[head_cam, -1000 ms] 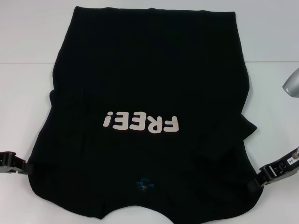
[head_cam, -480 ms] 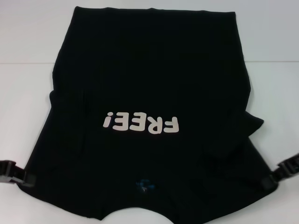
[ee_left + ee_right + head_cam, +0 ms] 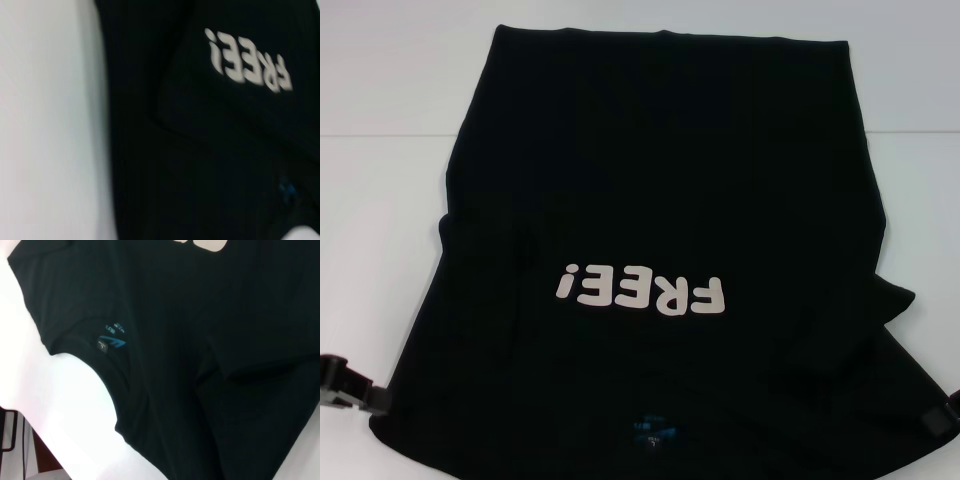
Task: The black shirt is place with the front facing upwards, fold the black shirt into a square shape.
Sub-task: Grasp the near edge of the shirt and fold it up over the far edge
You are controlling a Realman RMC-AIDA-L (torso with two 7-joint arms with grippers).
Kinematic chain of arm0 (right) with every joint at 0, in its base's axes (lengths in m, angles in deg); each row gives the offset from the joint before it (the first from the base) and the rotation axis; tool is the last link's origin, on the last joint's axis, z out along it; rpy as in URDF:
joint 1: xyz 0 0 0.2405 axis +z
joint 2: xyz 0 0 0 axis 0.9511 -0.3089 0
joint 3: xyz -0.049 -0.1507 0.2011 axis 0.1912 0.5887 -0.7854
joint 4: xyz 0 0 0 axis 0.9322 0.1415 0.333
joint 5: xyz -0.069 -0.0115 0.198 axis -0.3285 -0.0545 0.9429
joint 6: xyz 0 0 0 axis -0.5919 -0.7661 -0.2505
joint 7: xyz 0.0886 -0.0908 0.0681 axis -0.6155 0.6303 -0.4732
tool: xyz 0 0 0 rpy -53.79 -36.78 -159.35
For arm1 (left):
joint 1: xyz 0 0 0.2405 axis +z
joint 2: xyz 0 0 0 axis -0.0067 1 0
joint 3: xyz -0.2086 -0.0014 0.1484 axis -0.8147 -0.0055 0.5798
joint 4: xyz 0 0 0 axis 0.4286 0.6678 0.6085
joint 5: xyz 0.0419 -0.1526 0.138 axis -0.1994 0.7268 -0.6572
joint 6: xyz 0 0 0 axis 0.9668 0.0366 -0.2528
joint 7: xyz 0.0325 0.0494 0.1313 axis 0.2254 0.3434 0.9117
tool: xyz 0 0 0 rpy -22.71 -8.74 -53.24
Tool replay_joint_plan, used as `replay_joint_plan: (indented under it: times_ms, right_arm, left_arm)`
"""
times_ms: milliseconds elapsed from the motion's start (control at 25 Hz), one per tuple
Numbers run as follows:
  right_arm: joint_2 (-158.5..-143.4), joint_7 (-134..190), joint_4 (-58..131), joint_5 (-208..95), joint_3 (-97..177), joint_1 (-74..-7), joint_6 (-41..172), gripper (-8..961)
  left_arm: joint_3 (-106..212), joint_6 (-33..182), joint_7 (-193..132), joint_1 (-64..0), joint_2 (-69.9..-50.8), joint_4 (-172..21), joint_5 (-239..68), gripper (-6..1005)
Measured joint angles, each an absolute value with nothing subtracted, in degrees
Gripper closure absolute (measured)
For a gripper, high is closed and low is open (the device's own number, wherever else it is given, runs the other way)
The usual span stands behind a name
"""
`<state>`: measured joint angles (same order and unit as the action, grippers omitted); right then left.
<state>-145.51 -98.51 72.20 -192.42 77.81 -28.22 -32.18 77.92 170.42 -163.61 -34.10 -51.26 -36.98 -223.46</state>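
Lay spread over the white tabletop [image 3: 380, 150], the black shirt [image 3: 660, 180], front side up, filling most of the head view from the top centre down to the bottom edge. Showed cream letters "FREE!" [image 3: 642, 290] upside down in the middle, and a small blue neck label [image 3: 653, 432] near the bottom centre. Sat at the lower left edge of the frame, the left gripper [image 3: 355, 392], touching the shirt's side edge. Appeared only as a small part at the lower right edge, the right gripper [image 3: 942, 415], against the cloth. Were nearly closed, both pairs of jaws, most likely on the cloth.
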Motion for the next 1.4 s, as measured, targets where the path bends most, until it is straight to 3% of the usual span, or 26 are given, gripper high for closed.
replay_joint_plan:
  times_ms: [280, 520, 840, 1040, 1280, 1400]
  right_arm:
    - [-145.92, -98.6, 72.1, -192.5, 77.8, -28.3, -31.4, 899]
    - [-146.05, -98.7, 72.1, -192.4, 77.7, -28.4, -30.9, 899]
    - [-146.25, -98.8, 72.1, -192.5, 77.6, -28.6, -30.6, 900]
    - [-146.42, -98.6, 72.0, -192.5, 77.5, -28.6, -30.2, 900]
    - [-146.43, -98.6, 71.9, -192.5, 77.5, -28.6, -30.2, 899]
    - [-146.43, -98.6, 71.9, -192.5, 77.5, -28.6, -30.1, 899]
  left_arm:
    - [78.3, 168.3, -167.8, -33.8, -51.2, -36.7, -225.5, 933]
    - [77.4, 165.1, -169.2, -33.4, -51.6, -35.2, -226.3, 832]
    - [77.7, 160.5, -170.6, -32.8, -52.1, -35.9, -227.0, 599]
    - [77.8, 157.8, -170.9, -32.8, -52.91, -36.6, -229.1, 361]
    - [77.7, 157.7, -170.6, -33.1, -53.09, -37.1, -229.0, 174]
    - [77.6, 158.1, -170.5, -33.1, -53.17, -37.2, -228.8, 150]
